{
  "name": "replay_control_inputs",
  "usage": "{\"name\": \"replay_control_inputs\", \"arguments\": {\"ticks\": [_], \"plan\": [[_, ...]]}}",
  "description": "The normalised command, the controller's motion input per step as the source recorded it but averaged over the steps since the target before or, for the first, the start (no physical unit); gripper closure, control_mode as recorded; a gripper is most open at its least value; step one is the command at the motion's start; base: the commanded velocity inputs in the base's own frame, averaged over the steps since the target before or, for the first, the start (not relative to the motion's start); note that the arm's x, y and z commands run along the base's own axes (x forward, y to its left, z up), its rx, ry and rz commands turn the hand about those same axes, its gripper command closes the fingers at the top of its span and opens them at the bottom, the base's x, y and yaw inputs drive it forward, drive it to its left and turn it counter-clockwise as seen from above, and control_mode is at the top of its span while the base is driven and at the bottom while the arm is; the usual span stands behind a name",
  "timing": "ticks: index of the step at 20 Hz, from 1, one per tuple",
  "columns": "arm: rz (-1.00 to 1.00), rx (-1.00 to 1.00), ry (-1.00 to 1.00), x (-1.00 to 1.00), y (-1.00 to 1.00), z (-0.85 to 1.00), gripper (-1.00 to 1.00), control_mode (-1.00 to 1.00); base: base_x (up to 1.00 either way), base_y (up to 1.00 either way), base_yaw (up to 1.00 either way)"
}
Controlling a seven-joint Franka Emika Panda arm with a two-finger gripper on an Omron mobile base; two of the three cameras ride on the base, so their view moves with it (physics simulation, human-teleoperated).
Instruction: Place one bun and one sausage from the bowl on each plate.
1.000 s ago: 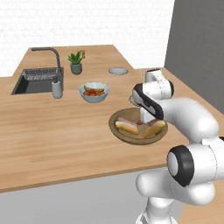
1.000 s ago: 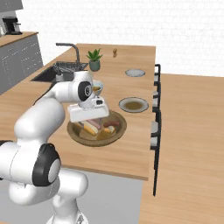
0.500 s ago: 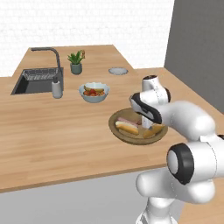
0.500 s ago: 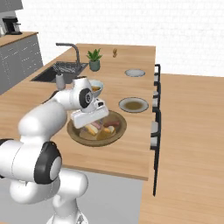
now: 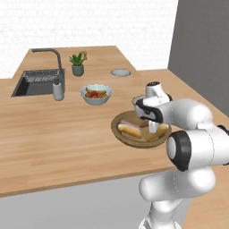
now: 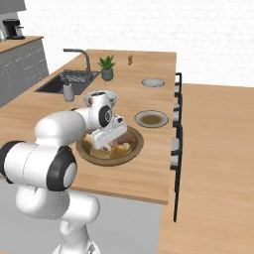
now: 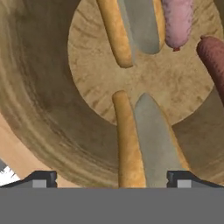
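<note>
The task looks to be at its beginning. The wooden bowl (image 5: 141,129) stands near the front edge of the bench (image 5: 62,129) and has the food inside. In the hand view I count two buns, one bun (image 7: 148,142) directly under the hand and another bun (image 7: 133,28) further on, plus a pale pink sausage (image 7: 177,19) and a darker sausage (image 7: 214,57) at the side. I cannot tell if more pieces lie in the bowl.

The near plate (image 6: 152,118) sits just beyond the bowl and the far plate (image 6: 153,82) is well apart, toward the back of the bench. Both plates seem to carry nothing; the near one has a darker centre, but I see no bun or sausage on it.

The pincer (image 7: 111,177) is spread wide and holds nothing. It hangs low inside the bowl, its two tips standing on either side of the near bun. I judge that the first pick is still to be made, so all four placements are left to do.
</note>
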Motion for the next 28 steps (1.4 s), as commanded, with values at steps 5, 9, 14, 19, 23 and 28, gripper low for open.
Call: {"name": "replay_control_inputs", "arguments": {"ticks": [5,9,14,19,23,28], "plan": [[0.12,0.0,0.07,0.34,0.0,-0.28,-1.0,-1.0,0.0,0.0,0.0],[0.11,0.0,0.07,0.33,-0.01,-0.3,-1.0,-1.0,0.0,0.0,0.0],[0.06,0.0,0.02,0.03,-0.2,-0.25,-1.0,-1.0,0.0,0.0,0.0],[0.0,0.0,0.0,-0.13,-0.22,-0.29,-1.0,-1.0,0.0,0.0,0.0],[0.0,0.0,0.0,-0.01,0.0,-0.39,1.0,-1.0,0.0,0.0,0.0],[0.01,0.0,-0.04,-0.05,0.0,-0.22,1.0,-1.0,0.0,0.0,0.0]]}}
